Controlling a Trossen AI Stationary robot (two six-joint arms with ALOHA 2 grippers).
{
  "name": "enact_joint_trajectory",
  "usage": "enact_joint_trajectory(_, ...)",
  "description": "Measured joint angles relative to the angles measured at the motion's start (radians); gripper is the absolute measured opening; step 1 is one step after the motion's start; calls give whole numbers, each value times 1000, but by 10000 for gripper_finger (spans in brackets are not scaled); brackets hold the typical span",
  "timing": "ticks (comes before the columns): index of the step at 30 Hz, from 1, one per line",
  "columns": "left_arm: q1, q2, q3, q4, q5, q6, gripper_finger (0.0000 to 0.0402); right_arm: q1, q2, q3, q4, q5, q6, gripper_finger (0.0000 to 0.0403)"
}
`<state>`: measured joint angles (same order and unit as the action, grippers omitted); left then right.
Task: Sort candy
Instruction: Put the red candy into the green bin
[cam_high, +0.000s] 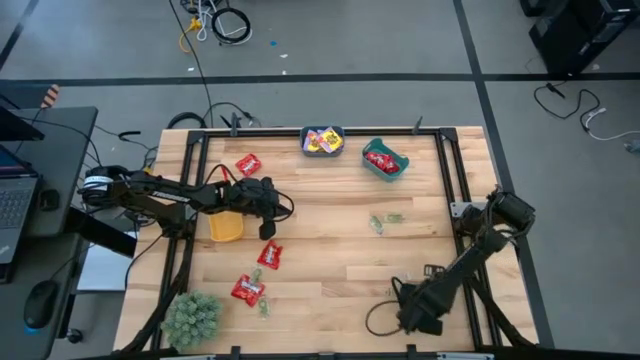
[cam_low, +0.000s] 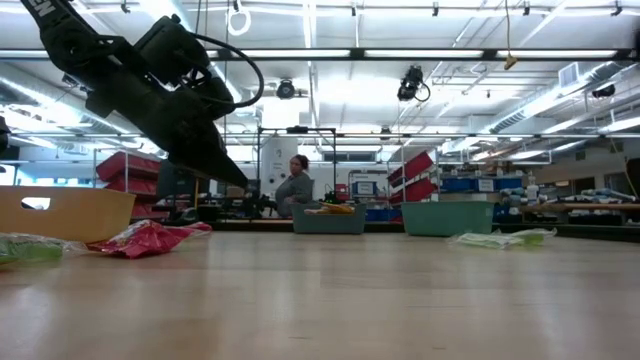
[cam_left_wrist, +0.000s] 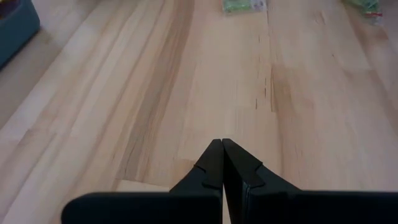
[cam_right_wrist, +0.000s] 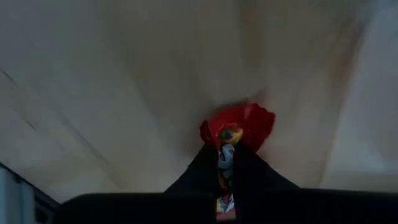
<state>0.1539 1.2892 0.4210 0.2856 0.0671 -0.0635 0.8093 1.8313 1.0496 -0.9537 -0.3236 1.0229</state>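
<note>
Ok so my right claw (cam_right_wrist: 225, 154) is clamped shut on a red packet (cam_right_wrist: 239, 124). The wrapper fans out just past my fingertips with bare wood behind it. That arm is folded down at the near right part of the table (cam_high: 340, 270). From overhead I honestly can't make out the packet there, only from the wrist camera.

My left claw (cam_left_wrist: 222, 144) is pinched shut with nothing in it. It's hanging in the air over the left half of the table, right by the yellow bin (cam_high: 225, 226).

Where the rest of the candy is:
- one loose red one (cam_high: 248, 163) up near the far left
- another red one (cam_high: 270, 255) just beside the yellow bin
- a third red one (cam_high: 248, 290) nearer the front, close to the fuzzy green plant ball (cam_high: 192, 318)
- little green pieces (cam_high: 385, 222) out in the middle, well apart from both claws
- yellow packets (cam_high: 322, 141) in the grey bin (cam_high: 306, 134) at the far edge
- more red ones (cam_high: 378, 159) in the teal bin (cam_high: 400, 165) next to it

There's a person (cam_low: 295, 187) sitting way back in the room behind the table.
</note>
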Motion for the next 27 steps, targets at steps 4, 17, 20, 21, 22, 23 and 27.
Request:
enact_joint_trajectory(4,0,0,0,18,0,1,1,-79,-62,4,-30,38,-52,30)
enact_joint_trajectory(17,0,0,0,60,-3,6,1,-435,-355,83,-322,443,-242,11)
enact_joint_trajectory(20,0,0,0,65,-3,6,1,-595,-395,83,-352,600,-304,7)
enact_joint_trajectory(21,0,0,0,67,-3,3,1,-655,-406,83,-343,635,-338,7)
enact_joint_trajectory(22,0,0,0,71,-3,1,1,-717,-412,83,-328,664,-382,7)
enact_joint_trajectory(23,0,0,0,72,-3,-6,1,-783,-416,83,-304,684,-433,9)
enact_joint_trajectory(27,0,0,0,70,-4,-19,1,-1030,-404,83,-108,701,-679,10)
